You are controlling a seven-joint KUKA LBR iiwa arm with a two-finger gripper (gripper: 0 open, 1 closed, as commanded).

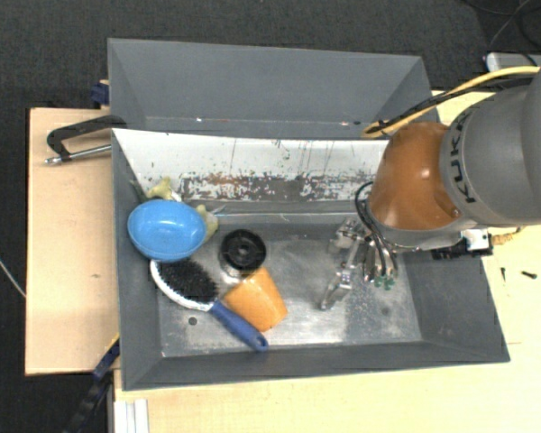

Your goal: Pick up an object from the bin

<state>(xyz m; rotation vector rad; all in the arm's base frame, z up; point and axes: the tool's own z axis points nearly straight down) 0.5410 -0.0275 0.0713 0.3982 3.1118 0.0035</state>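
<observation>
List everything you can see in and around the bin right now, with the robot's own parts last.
bin: one, grey metal, middle of the view.
egg-shaped thing: one, bright blue, left end of the bin floor near the back wall.
soft lump: one, pale yellow, back left corner, mostly hidden behind the egg-shaped thing; its kind is unclear.
round cap: one, black, on the floor just right of the egg-shaped thing.
brush: one, white head with black bristles and a blue handle, front left, handle pointing toward the front wall.
cup: one, orange, on its side in front of the round cap, against the brush handle.
arm: one, grey with an orange cover, reaching in from the right.
claw: one, metal, over bare floor right of the cup, apart from everything.
</observation>
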